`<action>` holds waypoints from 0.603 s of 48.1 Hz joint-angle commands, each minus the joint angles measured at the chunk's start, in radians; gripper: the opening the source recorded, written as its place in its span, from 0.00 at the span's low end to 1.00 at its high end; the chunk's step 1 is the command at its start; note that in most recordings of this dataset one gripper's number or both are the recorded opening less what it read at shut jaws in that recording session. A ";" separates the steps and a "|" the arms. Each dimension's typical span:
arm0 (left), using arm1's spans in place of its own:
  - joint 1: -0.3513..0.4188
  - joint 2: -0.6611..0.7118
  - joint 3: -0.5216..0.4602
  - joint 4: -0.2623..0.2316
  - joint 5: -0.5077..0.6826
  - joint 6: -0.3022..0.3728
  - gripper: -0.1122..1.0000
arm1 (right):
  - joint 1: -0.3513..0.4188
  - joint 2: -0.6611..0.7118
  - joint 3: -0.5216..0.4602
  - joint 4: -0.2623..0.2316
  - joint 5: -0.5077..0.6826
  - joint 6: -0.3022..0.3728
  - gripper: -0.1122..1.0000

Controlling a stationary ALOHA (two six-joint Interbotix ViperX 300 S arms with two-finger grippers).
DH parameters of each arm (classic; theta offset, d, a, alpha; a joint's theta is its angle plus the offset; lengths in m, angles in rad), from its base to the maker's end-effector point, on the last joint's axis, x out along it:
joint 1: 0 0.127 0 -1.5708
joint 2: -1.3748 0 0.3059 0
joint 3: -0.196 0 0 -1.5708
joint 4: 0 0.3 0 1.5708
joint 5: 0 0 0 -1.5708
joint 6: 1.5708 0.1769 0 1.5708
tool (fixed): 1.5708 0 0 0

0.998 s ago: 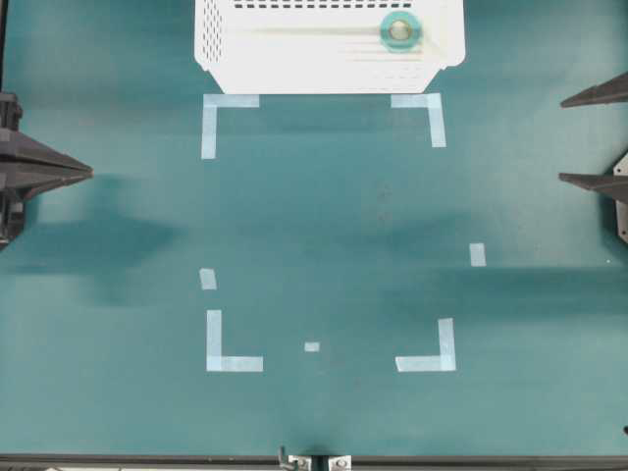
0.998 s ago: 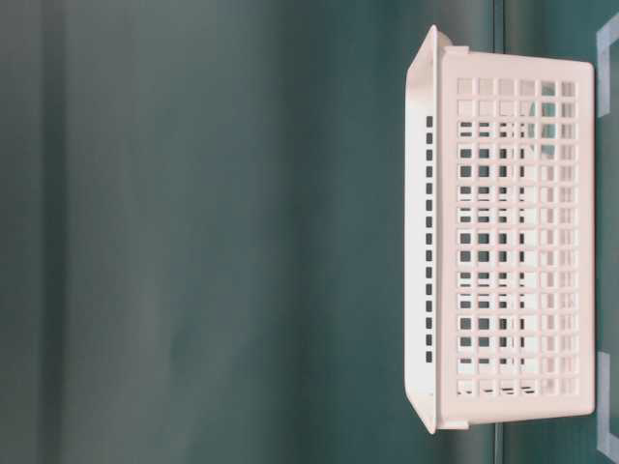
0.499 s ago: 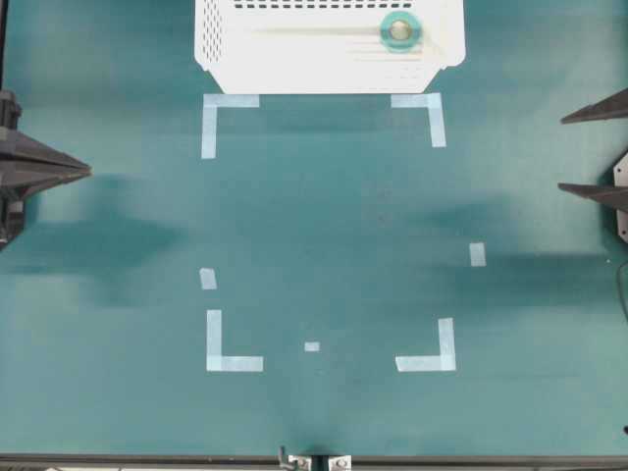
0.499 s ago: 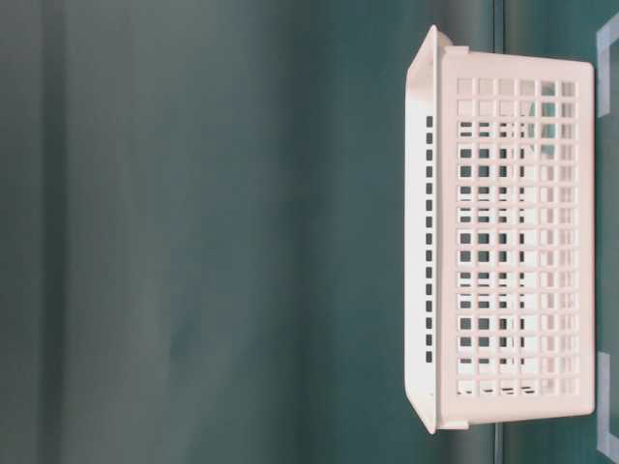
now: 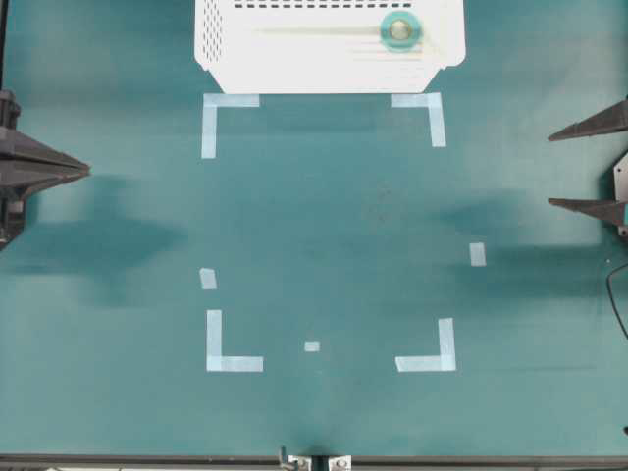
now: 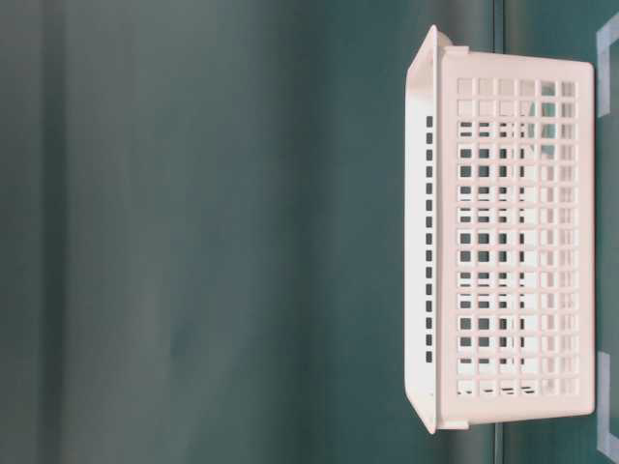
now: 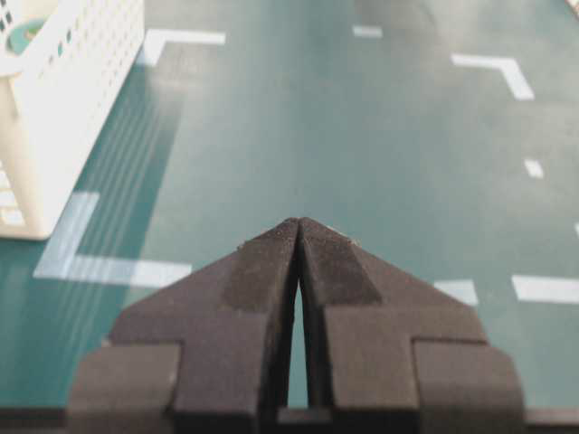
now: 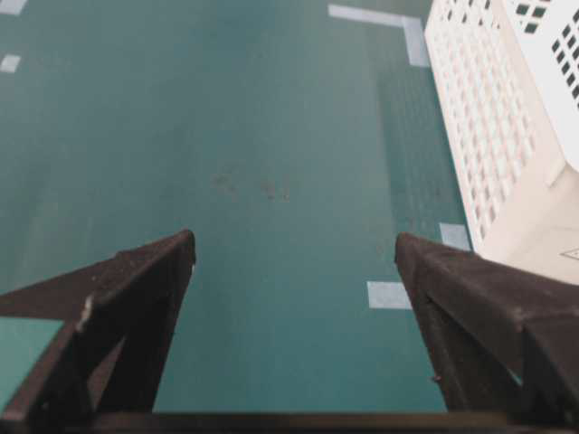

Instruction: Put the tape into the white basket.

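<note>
The mint-green tape [image 5: 398,30] lies flat inside the white basket [image 5: 245,69] at the table's far edge, toward the basket's right end. In the left wrist view a sliver of the tape [image 7: 23,36] shows above the basket wall [image 7: 81,81]. My left gripper [image 5: 86,171] rests at the table's left edge, shut, fingertips touching, holding nothing [image 7: 298,221]. At the right edge my right gripper [image 5: 551,169] stands wide open and empty [image 8: 294,249]. The basket's perforated wall [image 8: 488,136] appears to its right. The table-level view shows the basket [image 6: 503,232] side-on.
Pale-blue tape corner marks [image 5: 218,108] [image 5: 428,108] [image 5: 228,351] [image 5: 432,353] outline a rectangle on the green table. Small strips [image 5: 208,279] [image 5: 477,254] [image 5: 312,346] lie around it. A cable [image 5: 616,294] hangs at the right edge.
My right gripper has moved down and slightly inward from the right edge. The tape, basket and left gripper have not moved.
</note>
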 commanded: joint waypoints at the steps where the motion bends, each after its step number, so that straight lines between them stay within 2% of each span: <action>1: 0.003 0.009 -0.026 -0.002 0.026 0.002 0.00 | 0.003 0.028 -0.012 -0.003 -0.014 0.000 0.98; 17: 0.003 0.009 -0.037 -0.002 0.048 0.003 0.00 | 0.003 0.054 0.002 -0.003 -0.031 0.000 0.98; 29: 0.003 0.008 -0.029 0.000 0.043 0.008 0.00 | 0.003 0.054 0.051 -0.003 -0.109 -0.005 0.98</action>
